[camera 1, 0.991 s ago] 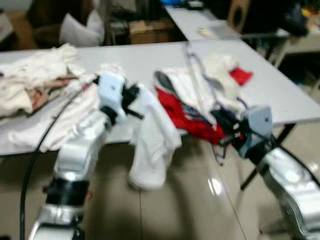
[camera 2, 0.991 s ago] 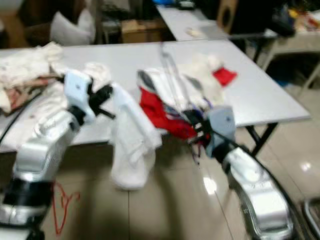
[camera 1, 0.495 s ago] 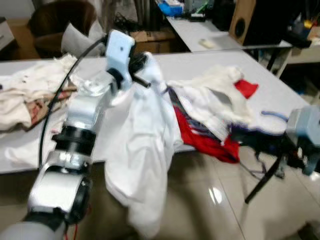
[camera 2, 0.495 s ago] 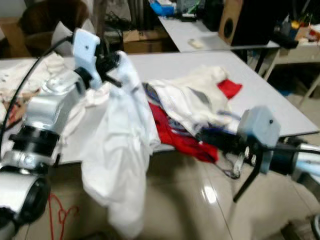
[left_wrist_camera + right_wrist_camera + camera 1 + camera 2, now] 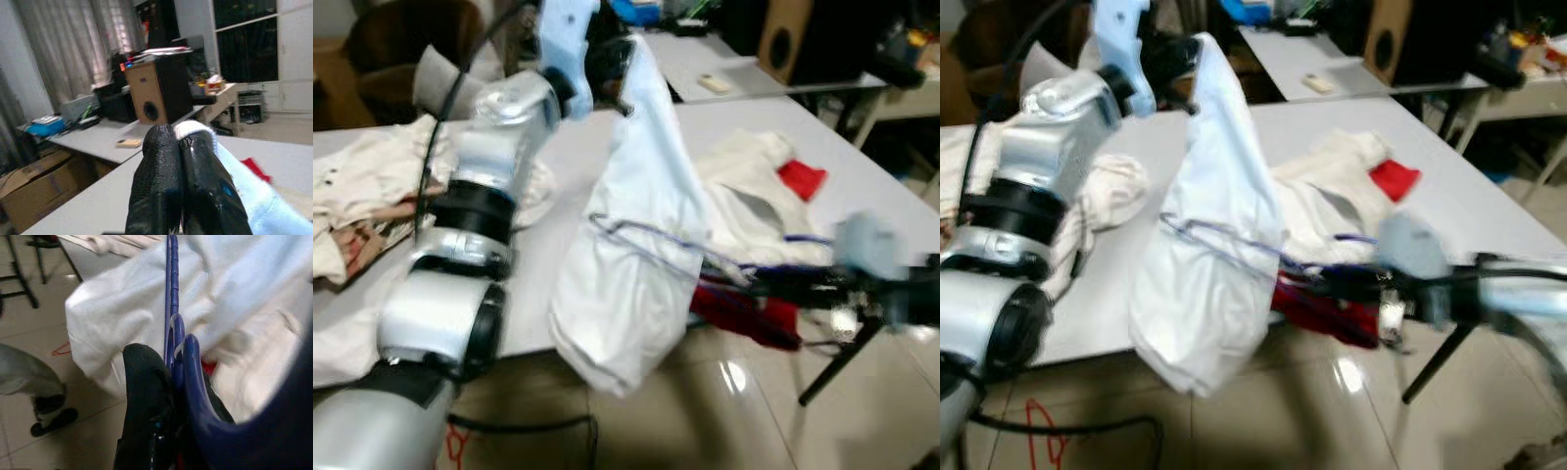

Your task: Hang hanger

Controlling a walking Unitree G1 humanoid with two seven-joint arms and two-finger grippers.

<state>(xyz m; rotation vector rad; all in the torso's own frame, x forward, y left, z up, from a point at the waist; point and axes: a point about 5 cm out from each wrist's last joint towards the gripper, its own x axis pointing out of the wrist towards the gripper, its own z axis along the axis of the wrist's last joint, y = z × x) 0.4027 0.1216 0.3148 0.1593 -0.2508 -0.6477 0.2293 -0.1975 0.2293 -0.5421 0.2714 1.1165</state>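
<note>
Since 1 s ago left pincer [image 5: 625, 61] raised white shirt [image 5: 636, 245] higher | clamped on its collar | right pincer [image 5: 171, 396] clamped on blue hanger [image 5: 646, 240], against shirt above worktop [image 5: 862, 176] | you: steady shirt, feed hanger slowly.

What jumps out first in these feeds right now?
The left end effector, raised high over the grey table, pinches a white garment that hangs off the table's edge. The right end effector grips a blue hanger against that cloth. Red clothing lies on the table behind.
</note>
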